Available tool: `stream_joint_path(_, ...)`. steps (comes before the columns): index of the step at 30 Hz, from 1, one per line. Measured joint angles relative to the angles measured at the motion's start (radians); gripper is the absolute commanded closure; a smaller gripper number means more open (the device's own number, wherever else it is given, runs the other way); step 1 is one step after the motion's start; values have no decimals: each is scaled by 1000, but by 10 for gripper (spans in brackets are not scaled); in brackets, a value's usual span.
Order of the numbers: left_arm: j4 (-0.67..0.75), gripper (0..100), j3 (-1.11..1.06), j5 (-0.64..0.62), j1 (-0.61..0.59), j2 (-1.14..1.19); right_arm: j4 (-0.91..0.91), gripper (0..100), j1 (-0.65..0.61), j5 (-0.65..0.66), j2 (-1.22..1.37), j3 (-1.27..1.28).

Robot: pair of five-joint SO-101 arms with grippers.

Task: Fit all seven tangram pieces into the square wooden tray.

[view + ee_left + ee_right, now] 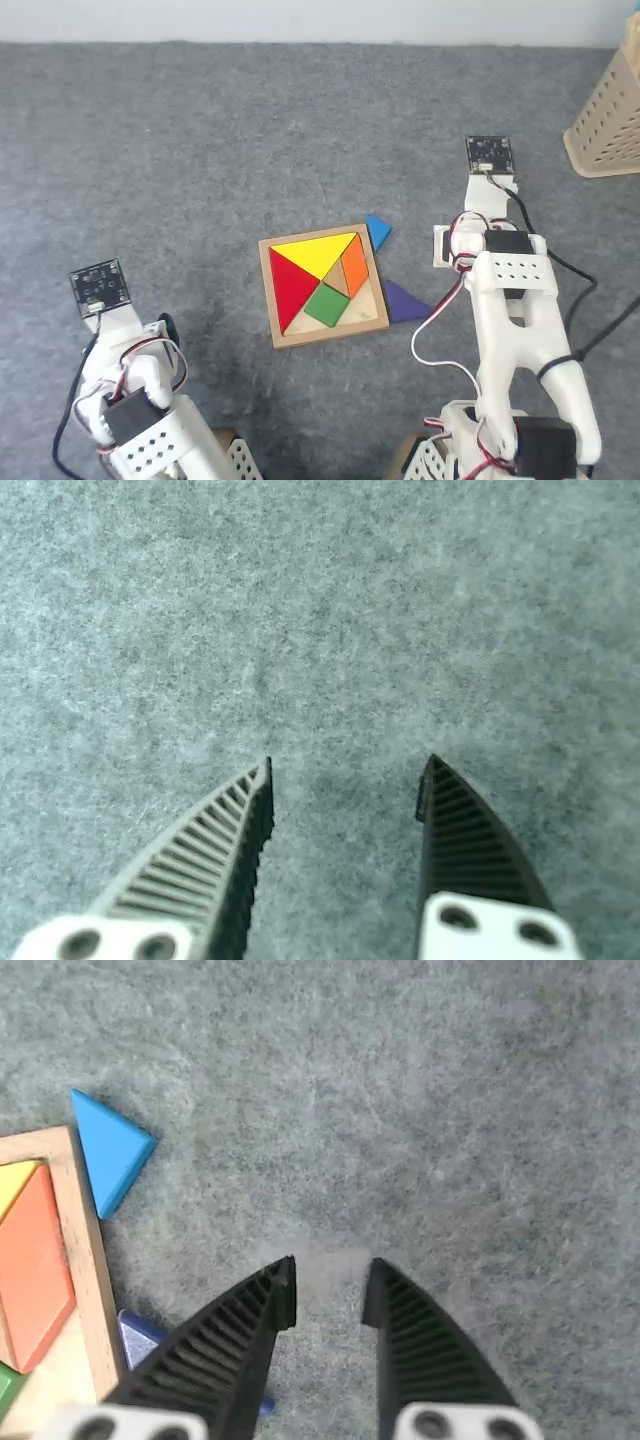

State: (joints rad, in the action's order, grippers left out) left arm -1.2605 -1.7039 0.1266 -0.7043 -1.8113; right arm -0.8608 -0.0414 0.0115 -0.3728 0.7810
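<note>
Carpet (200, 150) — grey, perhaps felt — under tray (268, 290), basket (612, 110).

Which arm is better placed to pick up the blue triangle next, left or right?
Right. The right gripper hangs open near the blue triangle outside the tray; the left gripper is over bare carpet.

The tan tray (267, 295) is showing a yellow triangle (318, 254), red triangle (288, 288), orange piece (355, 264) and green square (326, 304), while a blue triangle (377, 232) and purple triangle (402, 304) are contrasting with the mottled grey carpet (200, 150).

Even bright light; shadows soft, faint
</note>
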Motion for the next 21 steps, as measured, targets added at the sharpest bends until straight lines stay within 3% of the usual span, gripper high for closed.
stream_joint_path(2, 0, 775, 0, 0, 0, 0, -5, 860, 3, 0, 0, 0)
stream_joint_path(3, 0, 775, 0, 0, 0, 0, -5, 855, 3, 0, 0, 0)
stream_joint_path(5, 0, 775, 0, 0, 0, 0, -8, 998, -2, 0, 0, 0)
stream_joint_path(8, 0, 775, 0, 0, 0, 0, -17, 864, -5, 17, 0, 0)
stream_joint_path(9, 0, 775, 0, 0, 0, 0, -17, 882, -3, 17, 0, 0)
stream_joint_path(10, 0, 775, 0, 0, 0, 0, -17, 988, 0, 17, 0, 0)
stream_joint_path(11, 0, 775, 0, 0, 0, 0, -17, 998, 0, 17, 0, 0)
stream_joint_path(13, 0, 775, 0, 0, 0, 0, -17, 873, 2, 17, 0, 0)
stream_joint_path(14, 0, 775, 0, 0, 0, 0, -17, 863, 0, 17, 0, 0)
stream_joint_path(16, 0, 775, 0, 0, 0, 0, -17, 998, -3, 17, 0, 0)
stream_joint_path(18, 0, 775, 0, 0, 0, 0, -17, 887, -5, 20, 0, 0)
stream_joint_path(19, 0, 775, 0, 0, 0, 0, -17, 893, -5, 20, 0, 0)
stream_joint_path(20, 0, 775, 0, 0, 0, 0, -17, 992, -2, 21, 0, 0)
stream_joint_path(21, 0, 775, 0, 0, 0, 0, -17, 998, 0, 23, 0, 0)
